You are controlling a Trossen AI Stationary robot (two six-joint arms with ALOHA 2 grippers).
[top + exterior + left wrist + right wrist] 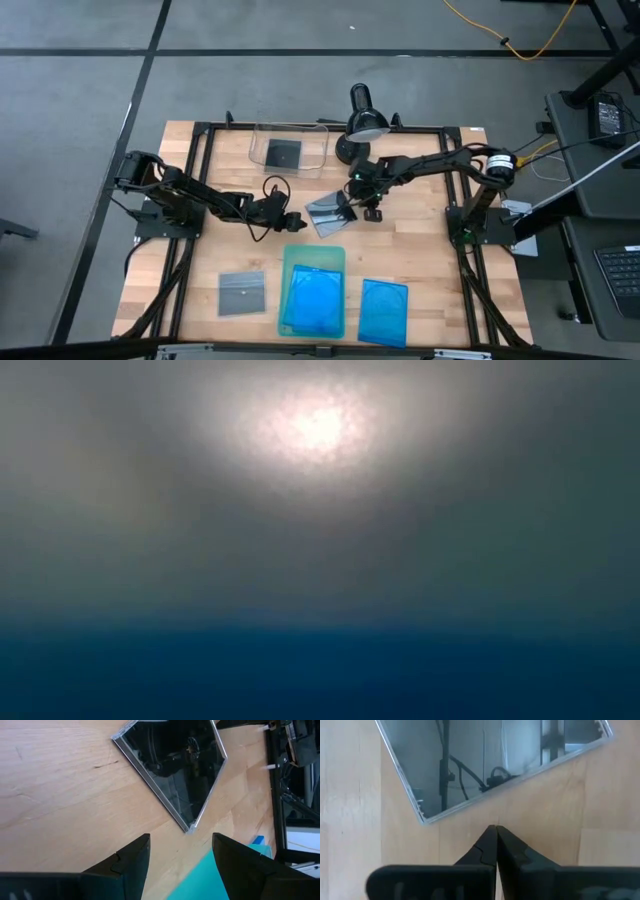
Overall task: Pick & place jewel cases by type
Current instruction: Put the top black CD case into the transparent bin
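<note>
Both hands flank the grey case point(326, 212) lying flat on the desk point(420, 260): my left hand point(181, 851) spread beside one corner, my right hand point(496, 831) pinched together at another. Thin, stiff, slick plastic; I'd grip an edge.

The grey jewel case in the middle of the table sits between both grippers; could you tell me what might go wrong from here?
1. The left gripper is open and the right gripper shut, both close to the grey jewel case; the arms could collide.
2. The case lies flat on the table, so fingers may slide over its thin edge.
3. The low view is covered, so height cannot be checked there.
</note>
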